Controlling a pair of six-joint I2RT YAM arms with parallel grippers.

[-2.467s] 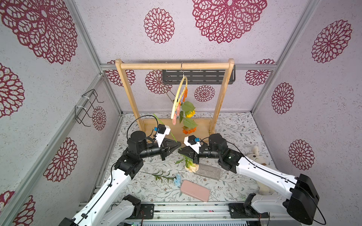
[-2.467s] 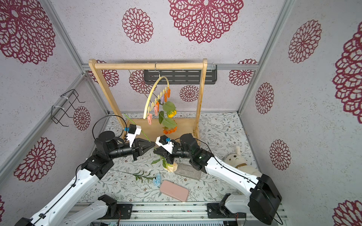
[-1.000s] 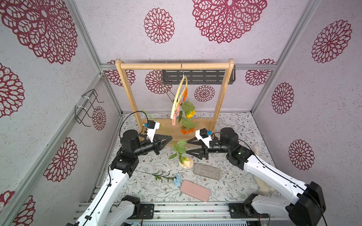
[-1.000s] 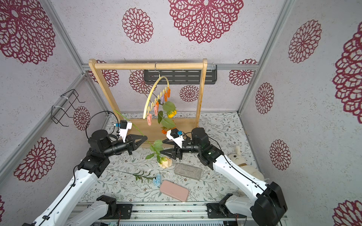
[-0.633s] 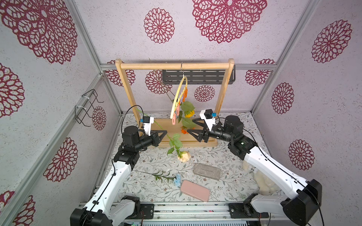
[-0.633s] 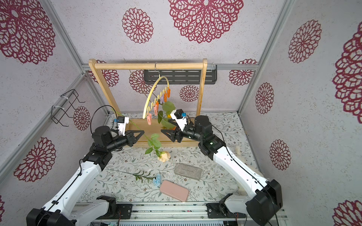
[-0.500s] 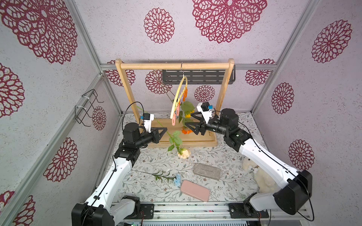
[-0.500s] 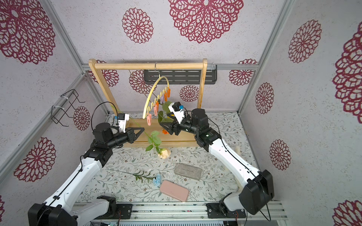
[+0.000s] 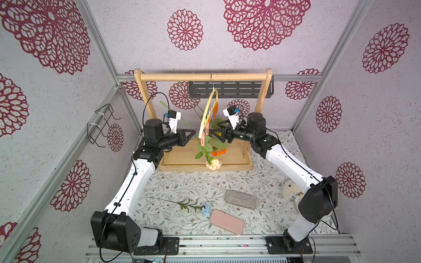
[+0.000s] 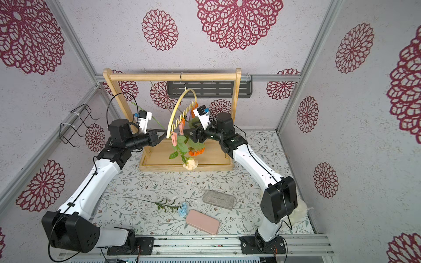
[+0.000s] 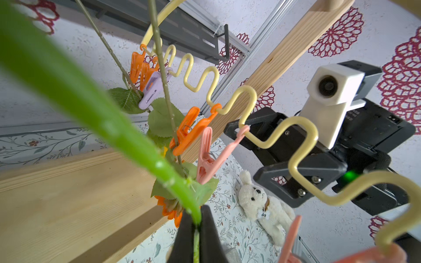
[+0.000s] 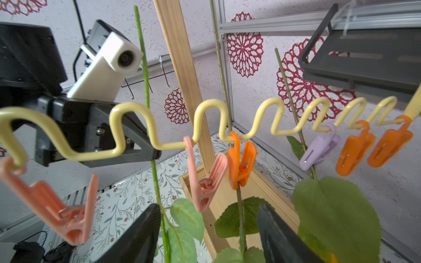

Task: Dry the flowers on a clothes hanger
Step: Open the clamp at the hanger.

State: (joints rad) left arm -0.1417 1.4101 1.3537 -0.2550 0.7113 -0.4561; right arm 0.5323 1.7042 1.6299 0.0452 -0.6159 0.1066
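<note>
The pale yellow clothes hanger [image 9: 208, 116] [image 10: 180, 113] hangs from the wooden rack's top bar. My left gripper [image 9: 193, 133] [image 11: 197, 218] is shut on the green stem [image 11: 114, 127] of the cream-peach rose [image 9: 214, 163], which dangles head down over the rack's base. My right gripper [image 9: 214, 130] [image 12: 209, 227] is open on the hanger's other side, just below an empty pink clip [image 12: 205, 182]. The rose stem [image 12: 157, 182] runs beside one finger. An orange clip [image 12: 241, 164] holds the orange flower [image 9: 219, 152]. A lilac clip [image 12: 319, 150] grips another stem. The blue flower [image 9: 206, 208] lies on the table.
The wooden rack [image 9: 200, 77] stands at the back on its tray base [image 9: 227, 167], below a black wall shelf [image 9: 230, 90]. A grey block [image 9: 241, 199], a pink case [image 9: 226, 222] and a white plush dog [image 9: 290, 189] lie on the table. A wire rack [image 9: 100, 127] sticks out from the left wall.
Both arms rose from the table middle and moved back to the hanger. The left carried the rose up by its stem. The right gripper came away from the rose, open.
</note>
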